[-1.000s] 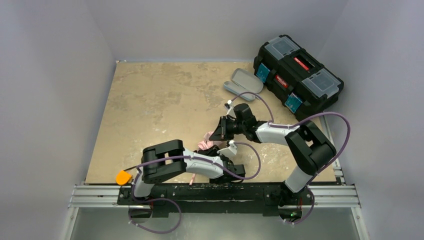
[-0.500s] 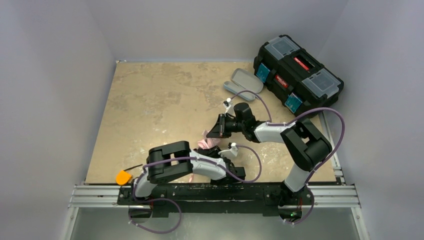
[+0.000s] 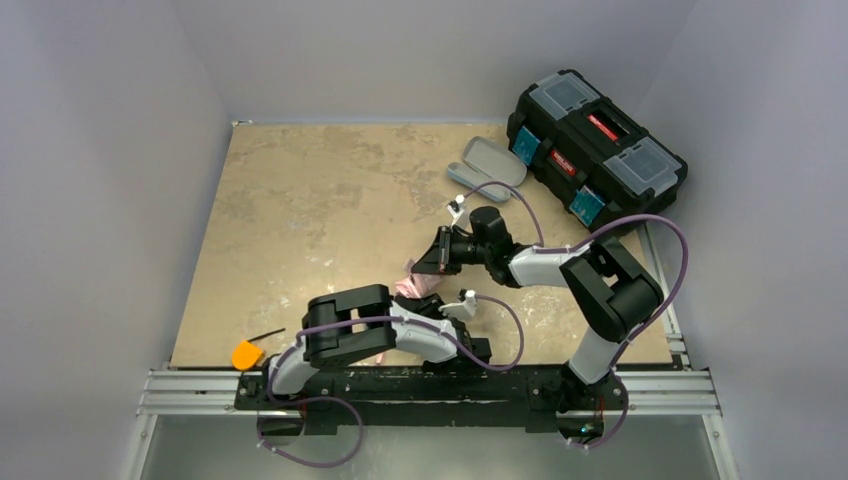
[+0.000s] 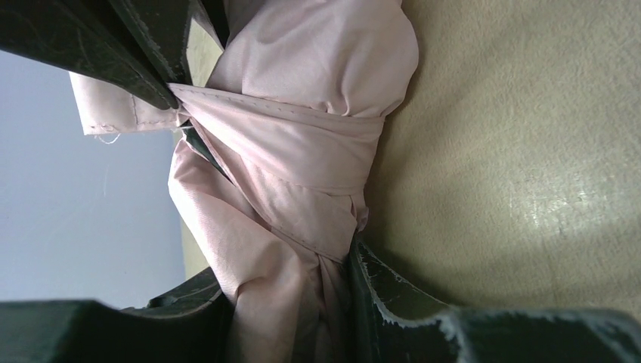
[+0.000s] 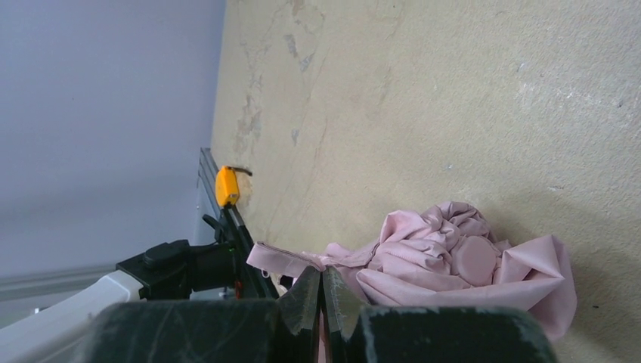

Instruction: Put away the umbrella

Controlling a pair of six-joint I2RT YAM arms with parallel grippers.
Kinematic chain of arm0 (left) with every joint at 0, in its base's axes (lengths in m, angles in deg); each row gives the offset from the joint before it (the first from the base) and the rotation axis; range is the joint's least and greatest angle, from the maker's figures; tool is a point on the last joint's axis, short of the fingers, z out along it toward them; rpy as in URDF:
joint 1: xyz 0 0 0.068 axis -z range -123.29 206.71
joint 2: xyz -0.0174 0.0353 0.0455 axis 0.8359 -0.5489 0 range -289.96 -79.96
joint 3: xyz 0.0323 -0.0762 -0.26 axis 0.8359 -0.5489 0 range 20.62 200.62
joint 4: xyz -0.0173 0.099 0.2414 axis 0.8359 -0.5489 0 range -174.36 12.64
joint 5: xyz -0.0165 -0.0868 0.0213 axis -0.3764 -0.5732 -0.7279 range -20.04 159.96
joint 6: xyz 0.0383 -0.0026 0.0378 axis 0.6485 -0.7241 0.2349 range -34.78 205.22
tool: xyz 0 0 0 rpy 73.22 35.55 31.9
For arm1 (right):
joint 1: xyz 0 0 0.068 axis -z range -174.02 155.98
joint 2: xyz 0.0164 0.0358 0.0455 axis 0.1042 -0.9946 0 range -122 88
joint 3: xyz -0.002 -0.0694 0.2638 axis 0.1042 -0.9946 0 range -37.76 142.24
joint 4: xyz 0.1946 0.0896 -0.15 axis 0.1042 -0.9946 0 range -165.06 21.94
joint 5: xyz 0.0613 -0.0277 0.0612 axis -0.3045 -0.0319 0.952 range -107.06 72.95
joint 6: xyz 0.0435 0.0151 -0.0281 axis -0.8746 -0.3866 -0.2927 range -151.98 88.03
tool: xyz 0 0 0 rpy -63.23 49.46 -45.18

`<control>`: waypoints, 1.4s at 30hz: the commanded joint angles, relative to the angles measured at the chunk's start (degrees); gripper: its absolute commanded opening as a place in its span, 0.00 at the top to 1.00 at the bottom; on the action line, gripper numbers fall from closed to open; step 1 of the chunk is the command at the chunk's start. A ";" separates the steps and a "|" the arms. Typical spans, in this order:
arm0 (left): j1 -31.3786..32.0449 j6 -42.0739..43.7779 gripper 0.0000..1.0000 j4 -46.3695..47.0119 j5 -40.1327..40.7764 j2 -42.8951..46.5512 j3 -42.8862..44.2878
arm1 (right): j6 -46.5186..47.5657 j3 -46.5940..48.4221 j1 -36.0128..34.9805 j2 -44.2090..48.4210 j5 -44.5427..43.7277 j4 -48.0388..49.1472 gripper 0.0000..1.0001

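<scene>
The left pincer (image 4: 264, 181) is clenched on the umbrella (image 4: 302, 151). The soft pink cloth is bunched up between its two black fingers. The umbrella lies low on the desk (image 3: 300, 200), close to the front edge and between the two arms. A thin pink strap (image 4: 287, 128) goes across the bundle. The right pincer (image 5: 321, 291) is squeezed tight, and it looks like it nips the loose end of that strap (image 5: 283, 261) just beside the bundle. The little round pink handle (image 5: 472, 257) peeks out of the folds. I think the step now is wrapping the strap round the cloth to make the umbrella small and neat. Next, the right pincer should pull the strap snug round the bundle and press its end down, while the left one holds the bundle firm. The cloth is floppy, so it may slip or puff out. A grey case (image 3: 487, 163) lies far back by a black toolbox (image 3: 595, 140), well apart from the umbrella.
</scene>
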 commanded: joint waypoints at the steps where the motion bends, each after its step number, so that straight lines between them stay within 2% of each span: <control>1: 1.91 -0.50 1.00 6.38 -13.77 -3.55 0.04 | -3.95 2.90 1.08 2.50 -1.54 16.84 1.00; 6: 2.23 -0.02 1.00 6.19 -13.16 -4.44 0.41 | -4.90 3.43 1.04 0.65 -2.48 17.94 1.00; 9: 2.90 -0.47 1.00 3.86 -11.60 -5.87 1.84 | -2.40 6.36 0.74 -0.66 -3.45 11.33 1.00; 12: 3.12 -1.32 1.00 1.41 -10.71 -7.53 3.40 | 2.50 9.27 0.08 -1.97 -4.57 0.02 1.00; 16: 3.12 -2.57 1.00 -2.32 -9.16 -9.31 5.17 | 7.23 8.68 -0.11 -3.86 -7.86 -12.79 1.00; 18: 3.14 -3.59 1.00 -4.70 -8.52 -10.39 6.40 | 8.96 6.49 -0.13 -4.13 -9.69 -17.03 1.00; 23: 3.10 -4.20 1.00 -9.17 -8.27 -13.78 9.65 | 10.42 0.17 -0.28 -5.46 -12.97 -19.94 1.00; 25: 3.08 -3.67 0.93 -9.39 -8.73 -13.64 9.99 | 9.75 -2.21 -0.25 -6.42 -13.31 -18.40 1.00; 30: 3.06 1.67 0.46 -3.36 -11.66 -6.74 5.74 | 8.73 -5.89 -0.28 -7.26 -13.91 -13.87 1.00; 31: 2.83 2.42 0.40 -2.26 -12.23 -4.69 4.70 | 8.80 -6.49 -0.29 -7.14 -13.86 -13.17 1.00; 36: 1.58 4.97 0.25 -1.96 -14.65 3.32 3.55 | 8.60 -8.20 -0.30 -6.82 -13.10 -10.03 1.00; 42: -1.00 11.44 0.18 3.63 -22.20 18.46 0.05 | 8.53 -9.02 -0.25 -6.58 -12.96 -8.60 1.00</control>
